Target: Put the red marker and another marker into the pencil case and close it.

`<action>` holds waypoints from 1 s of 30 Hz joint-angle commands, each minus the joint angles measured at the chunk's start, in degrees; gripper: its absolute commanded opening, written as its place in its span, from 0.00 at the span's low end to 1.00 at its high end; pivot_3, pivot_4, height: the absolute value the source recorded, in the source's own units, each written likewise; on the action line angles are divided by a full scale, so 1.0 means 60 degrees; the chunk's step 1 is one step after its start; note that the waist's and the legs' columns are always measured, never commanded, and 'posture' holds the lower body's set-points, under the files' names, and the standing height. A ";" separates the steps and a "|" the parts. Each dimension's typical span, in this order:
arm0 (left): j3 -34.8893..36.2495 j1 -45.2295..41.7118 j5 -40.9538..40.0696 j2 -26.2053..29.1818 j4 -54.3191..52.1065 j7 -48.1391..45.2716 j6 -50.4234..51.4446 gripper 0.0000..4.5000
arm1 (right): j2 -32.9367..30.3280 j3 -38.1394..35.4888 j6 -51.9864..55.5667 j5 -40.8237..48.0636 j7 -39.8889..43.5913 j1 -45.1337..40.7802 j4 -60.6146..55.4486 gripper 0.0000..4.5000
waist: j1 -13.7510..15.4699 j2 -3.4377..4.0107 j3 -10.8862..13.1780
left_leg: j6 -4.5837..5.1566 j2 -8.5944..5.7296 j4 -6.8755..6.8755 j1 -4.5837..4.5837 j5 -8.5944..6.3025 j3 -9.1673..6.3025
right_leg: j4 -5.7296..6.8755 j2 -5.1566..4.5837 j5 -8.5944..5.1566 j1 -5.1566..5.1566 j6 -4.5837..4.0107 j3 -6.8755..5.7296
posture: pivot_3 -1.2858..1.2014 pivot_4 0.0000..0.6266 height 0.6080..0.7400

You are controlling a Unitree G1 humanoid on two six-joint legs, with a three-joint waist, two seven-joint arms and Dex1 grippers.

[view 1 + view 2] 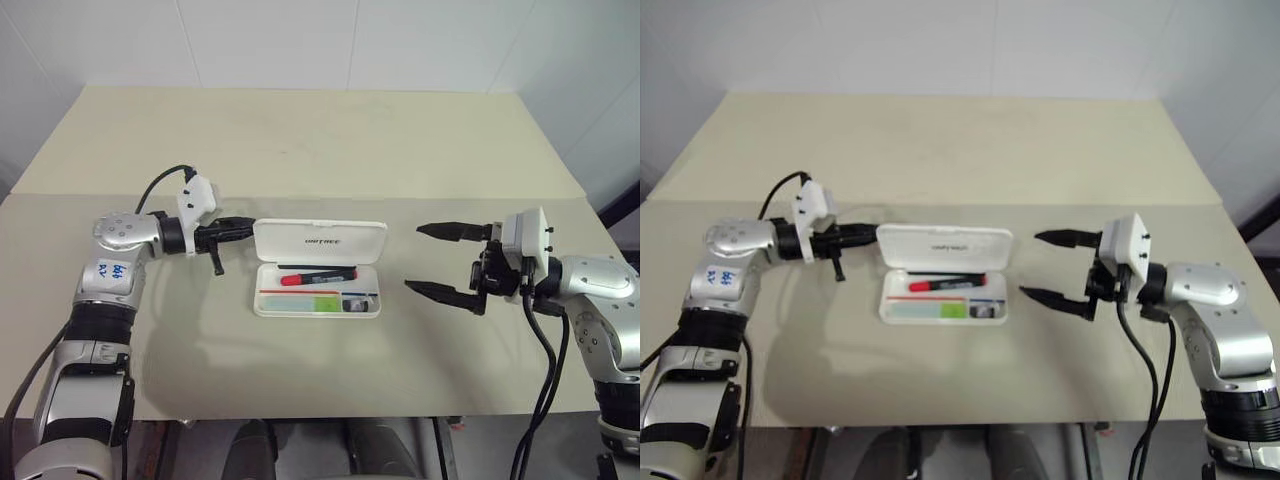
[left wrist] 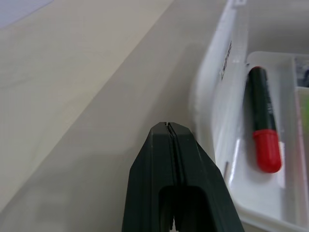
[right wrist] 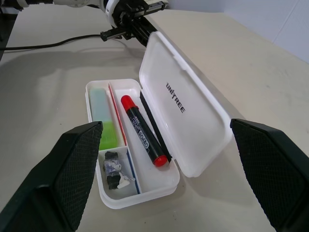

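Observation:
The white pencil case [image 1: 268,305] lies open at the table's middle, its lid [image 1: 320,240] standing up behind the tray. In the back compartment lies the red marker [image 1: 318,276], black-barrelled with red ends. The pale green highlighter [image 3: 104,121] rests in the front compartment. My left gripper [image 1: 248,225] is shut and empty, its tip just beside the lid's left end. My right gripper [image 1: 414,257] is open and empty, a short way off the case's right end and pointing at it.
A small black object [image 3: 115,171] sits in the case's end compartment. A black cable [image 1: 160,180] loops up from my left wrist. The beige table [image 1: 320,140] stretches back to a white wall, and its front edge lies near me.

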 commanded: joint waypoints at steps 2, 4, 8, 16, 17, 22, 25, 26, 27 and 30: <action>0.0287 -0.0018 -0.0604 0.0008 -0.0504 -0.0850 -0.0548 0.00 | 0.0031 -0.0136 -0.0181 0.0146 -0.0095 0.0059 -0.0328 1.00 | -0.0004 0.0000 0.0000 | 0.0000 0.0000 -0.0001 0.0001 0.0000 -0.0001 | 0.0001 0.0000 0.0000 0.0000 0.0000 0.0000 | 0.52 0.24 1.00; 0.0241 0.0134 -0.0842 0.0040 -0.0859 -0.1311 -0.0619 0.00 | 0.0049 -0.0132 -0.0205 0.0151 -0.0110 0.0066 -0.0308 1.00 | -0.0007 0.0000 0.0000 | 0.0000 0.0000 -0.0004 0.0002 0.0000 -0.0001 | 0.0001 0.0000 0.0000 0.0000 0.0000 0.0000 | 0.52 0.24 1.00; -0.0147 0.0566 -0.1025 -0.0051 -0.1812 -0.1725 -0.0201 0.00 | 0.0137 -0.0073 -0.0278 0.0102 -0.0163 0.0062 -0.0258 1.00 | -0.0005 0.0000 0.0000 | 0.0000 0.0001 -0.0004 0.0000 0.0000 -0.0001 | -0.0002 0.0000 0.0000 0.0000 0.0000 0.0000 | 0.52 0.24 1.00; -0.0897 0.1420 -0.0438 -0.0602 -0.2435 -0.1113 0.0181 0.00 | 0.0266 0.0076 -0.0313 0.0102 -0.0359 0.0063 -0.0498 1.00 | -0.0014 0.0000 0.0000 | 0.0000 0.0000 0.0004 0.0008 0.0000 -0.0004 | 0.0001 -0.0001 0.0000 0.0009 0.0000 0.0004 | 0.52 0.24 1.00; -0.0974 0.1470 -0.0353 -0.0686 -0.2417 -0.0968 0.0234 0.00 | 0.0280 0.0079 -0.0295 0.0136 -0.0405 0.0053 -0.0579 1.00 | -0.0011 0.0000 0.0000 | 0.0000 0.0000 0.0004 0.0007 0.0000 -0.0005 | 0.0001 -0.0001 0.0000 0.0009 0.0001 0.0005 | 0.52 0.24 1.00; -0.1434 0.1597 0.0369 -0.0869 -0.2196 -0.0295 0.0369 0.00 | 0.0390 0.0164 -0.0194 0.0174 -0.0725 0.0046 -0.0985 1.00 | -0.0007 0.0000 0.0000 | 0.0000 -0.0001 0.0002 0.0007 0.0000 -0.0007 | -0.0001 -0.0001 0.0000 0.0010 0.0001 0.0005 | 0.52 0.24 1.00; -0.1752 0.1535 0.0774 -0.1031 -0.1993 0.0055 0.0498 0.00 | 0.0450 0.0224 -0.0139 0.0184 -0.0888 0.0102 -0.1199 1.00 | -0.0005 0.0002 -0.0001 | 0.0000 -0.0001 0.0003 0.0011 0.0000 -0.0008 | -0.0001 -0.0001 0.0000 0.0014 0.0001 0.0005 | 0.52 0.24 1.00; -0.1851 0.1526 0.0846 -0.1056 -0.2014 0.0113 0.0614 0.00 | 0.0467 0.0238 -0.0135 0.0181 -0.0928 0.0131 -0.1254 1.00 | 0.0004 0.0002 -0.0002 | 0.0001 -0.0001 0.0003 0.0021 0.0000 -0.0008 | -0.0001 -0.0001 0.0000 0.0025 0.0001 0.0005 | 0.52 0.24 1.00; -0.1924 0.1519 0.0889 -0.1064 -0.2037 0.0141 0.0701 0.00 | 0.0482 0.0256 -0.0129 0.0177 -0.0965 0.0148 -0.1298 1.00 | 0.0019 0.0003 -0.0002 | 0.0000 -0.0003 0.0003 0.0038 0.0000 -0.0010 | -0.0004 -0.0001 0.0000 0.0048 0.0000 0.0004 | 0.52 0.24 1.00; -0.2127 0.1535 0.1024 -0.1020 -0.2221 0.0182 0.0968 0.00 | 0.0542 0.0305 -0.0148 0.0165 -0.1088 0.0195 -0.1380 1.00 | 0.0014 0.0005 -0.0003 | 0.0001 -0.0005 0.0004 0.0064 0.0000 -0.0020 | -0.0039 -0.0003 -0.0003 0.0099 -0.0007 0.0002 | 0.52 0.24 1.00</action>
